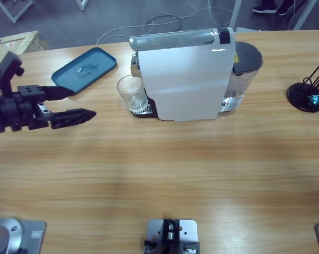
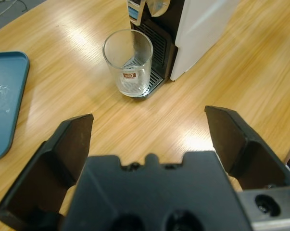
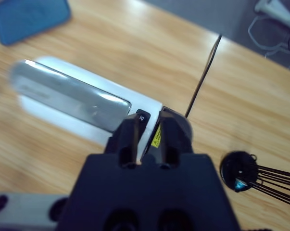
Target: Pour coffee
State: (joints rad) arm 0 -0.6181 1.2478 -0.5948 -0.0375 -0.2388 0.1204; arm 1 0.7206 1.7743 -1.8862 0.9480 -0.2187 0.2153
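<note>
Glass: small clear drinking glass (image 1: 131, 93) on the drip grille of the white-and-black coffee machine (image 1: 188, 76), near the wooden tabletop's (image 1: 159, 174) far edge; coffee not discernible inside.
Handling: probably light, rigid, slippery, breakable; grip mid-wall, gently, keeping it upright.
Left gripper (image 1: 74, 103): jaws spread wide, empty, short of the glass, beside the blue plastic tray (image 1: 84, 69).
Right gripper (image 3: 148, 137): jaws nearly closed, nothing held, above the machine's rear.
Left wrist view only: small label (image 2: 129, 75) on the glass.
High view only: whole layout; right arm absent there.
</note>
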